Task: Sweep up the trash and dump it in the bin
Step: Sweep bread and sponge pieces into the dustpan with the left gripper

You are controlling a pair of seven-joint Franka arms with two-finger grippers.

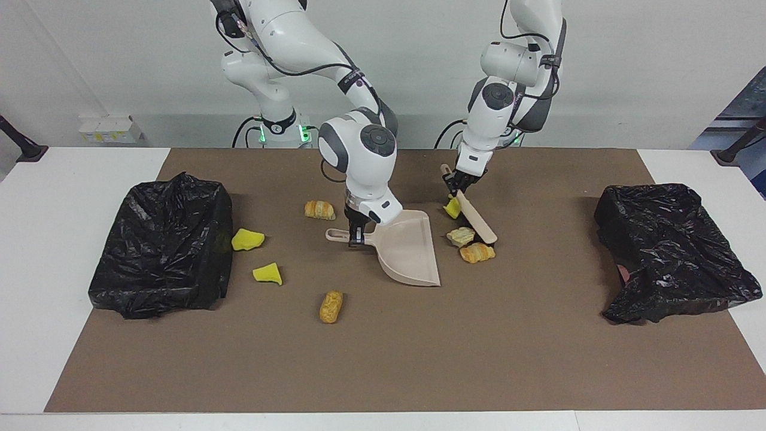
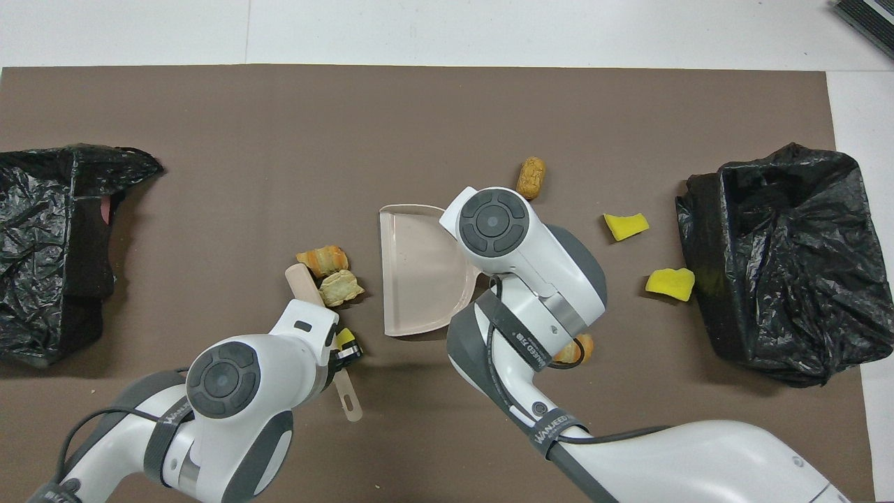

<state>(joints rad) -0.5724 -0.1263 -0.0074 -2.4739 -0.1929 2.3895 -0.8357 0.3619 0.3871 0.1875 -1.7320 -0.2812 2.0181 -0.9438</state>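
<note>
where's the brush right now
The brush is in the left gripper, bristles on the mat beside the dustpan's open mouth, against two bread lumps.

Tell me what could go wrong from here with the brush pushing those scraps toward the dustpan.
1. The brush, held by the left gripper, lies at a slant to the dustpan's open edge, so the two bread lumps beside that edge might slide past its farther corner rather than in.
2. The yellow sponge piece sits up by the brush handle, and could slip out toward the robots.
3. The right gripper holds the dustpan by its thin handle only; a hard push might swing it.
</note>
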